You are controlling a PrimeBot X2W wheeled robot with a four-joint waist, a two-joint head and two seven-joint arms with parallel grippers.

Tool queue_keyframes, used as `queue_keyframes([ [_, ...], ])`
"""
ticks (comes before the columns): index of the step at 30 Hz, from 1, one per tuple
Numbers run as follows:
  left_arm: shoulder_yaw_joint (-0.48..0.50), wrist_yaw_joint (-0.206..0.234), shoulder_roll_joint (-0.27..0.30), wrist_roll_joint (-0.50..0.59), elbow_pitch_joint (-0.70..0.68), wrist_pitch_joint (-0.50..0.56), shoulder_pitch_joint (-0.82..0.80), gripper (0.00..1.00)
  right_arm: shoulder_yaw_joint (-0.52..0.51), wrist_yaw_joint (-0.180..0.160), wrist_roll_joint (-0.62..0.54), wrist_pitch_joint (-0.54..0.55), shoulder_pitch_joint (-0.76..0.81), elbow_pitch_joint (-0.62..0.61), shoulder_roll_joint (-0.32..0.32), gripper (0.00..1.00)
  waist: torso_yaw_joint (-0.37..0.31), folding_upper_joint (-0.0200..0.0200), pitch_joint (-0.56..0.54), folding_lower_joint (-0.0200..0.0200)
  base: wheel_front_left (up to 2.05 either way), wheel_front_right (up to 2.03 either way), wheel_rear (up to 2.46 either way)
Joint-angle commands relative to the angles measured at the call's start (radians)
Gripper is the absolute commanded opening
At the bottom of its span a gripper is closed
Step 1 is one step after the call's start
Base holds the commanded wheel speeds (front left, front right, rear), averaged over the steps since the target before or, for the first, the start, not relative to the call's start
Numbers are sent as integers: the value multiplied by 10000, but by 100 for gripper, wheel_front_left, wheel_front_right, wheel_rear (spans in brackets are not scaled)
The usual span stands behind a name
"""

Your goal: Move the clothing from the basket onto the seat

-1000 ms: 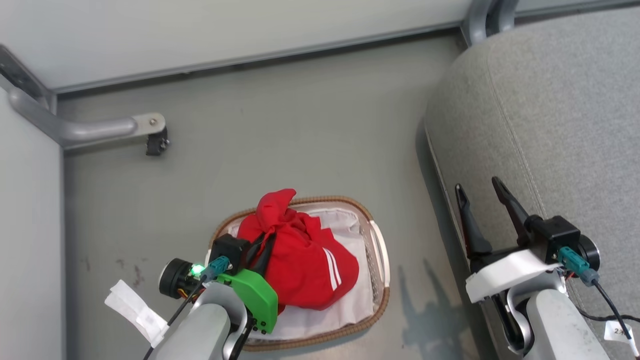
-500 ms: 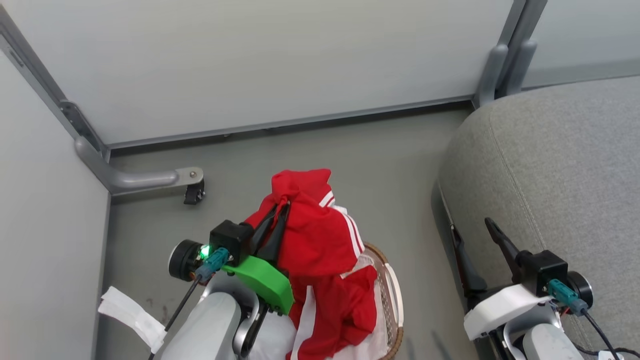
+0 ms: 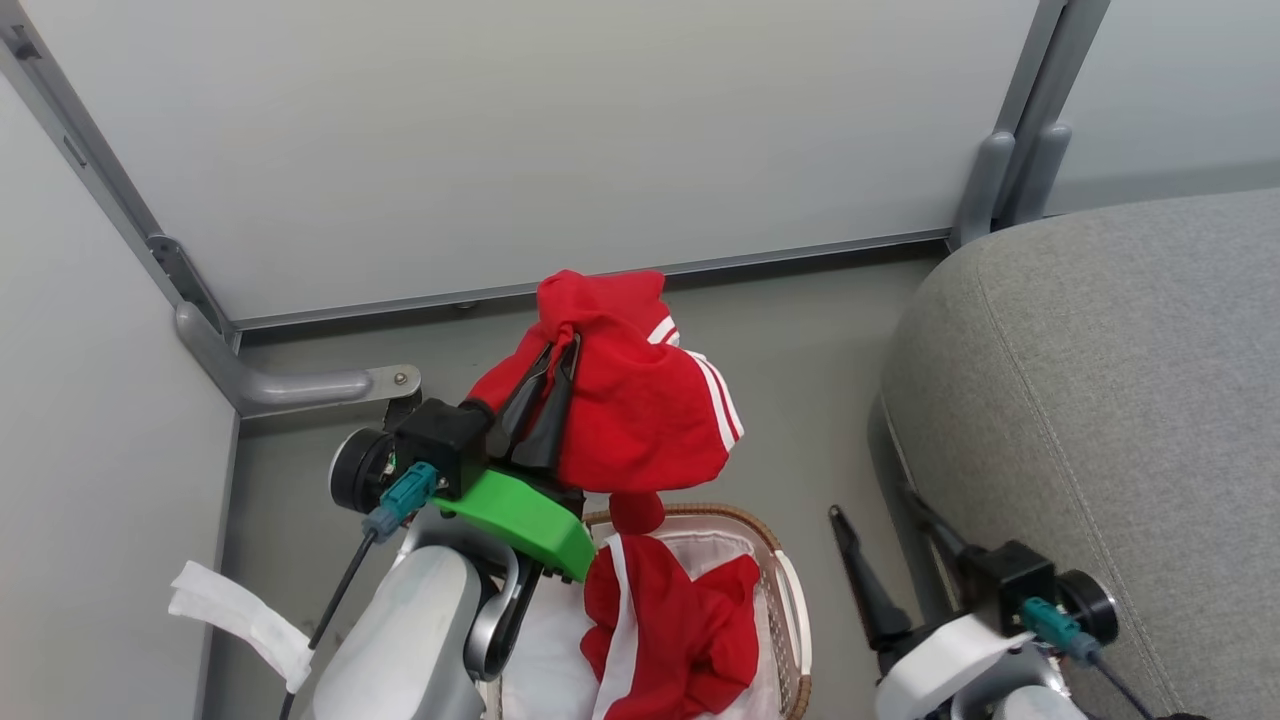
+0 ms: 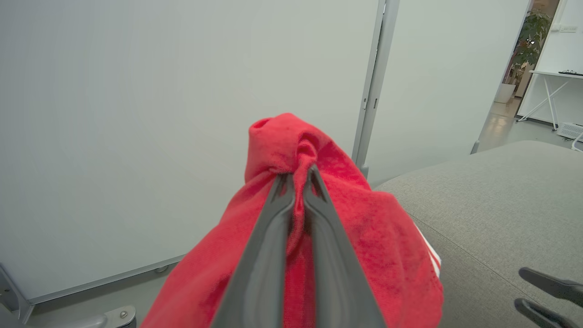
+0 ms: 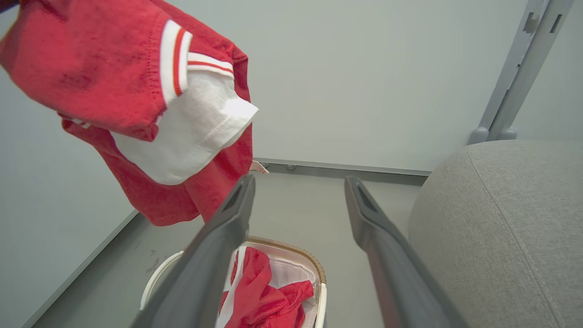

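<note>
- The left claw is squeezed tight on some red clothing. The clothing hangs from its fingertips, up in the air.
- The basket sits low down under that claw, with other red clothing inside it.
- The right claw is spread wide and holds nothing.
- The grey seat is just beside the right claw, on the side away from the basket.

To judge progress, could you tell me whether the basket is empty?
Not empty: one garment lies inside the basket; the left gripper holds a second garment.
</note>
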Motion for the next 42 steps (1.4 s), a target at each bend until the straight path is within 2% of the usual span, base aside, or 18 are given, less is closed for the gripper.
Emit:
queue_keyframes([
  [1,27,-45,-8,87,-71,-42,-92,0,425,-7,-117,-20,-76,20,-31,100,-3,0,22,1,0,0,0],
  [8,-117,-52,-19,90,-110,-44,-19,0,1905,-8,-444,-20,-902,32,-52,100,6,0,137,1,0,0,0],
  [16,-406,-55,-27,-38,-70,-42,-156,0,2462,-8,-580,-19,-2031,796,-34,100,61,0,250,1,0,0,0],
  [31,-1445,-57,-27,-407,-98,-42,-383,0,3926,-8,865,-19,-3393,2482,-41,100,380,0,397,1,0,0,0],
  [36,-1753,-58,-27,-566,-125,-42,-506,0,4409,-8,938,-20,-3823,3146,-39,100,510,0,499,1,0,0,0],
  [37,-1810,-58,-29,-609,-140,-42,-519,0,4490,-8,963,-19,-3852,3242,-35,91,534,0,511,1,0,0,0],
  [38,-1878,-58,-27,-641,-152,-42,-528,0,4529,-8,1009,-19,-3904,3323,-33,71,563,0,523,1,0,0,0],
  [40,-1988,-58,-27,-741,-161,-42,-575,0,4574,-8,974,-20,-4005,3495,-38,8,612,0,547,1,0,0,0],
  [41,-2024,-58,-27,-776,-159,-44,-605,0,4574,-8,1003,-19,-4025,3552,-37,0,632,0,555,1,0,0,0],
  [42,-2070,-58,-27,-834,-153,-44,-630,0,4593,-8,1000,-19,-4042,3659,-36,0,655,0,559,1,0,0,0],
])
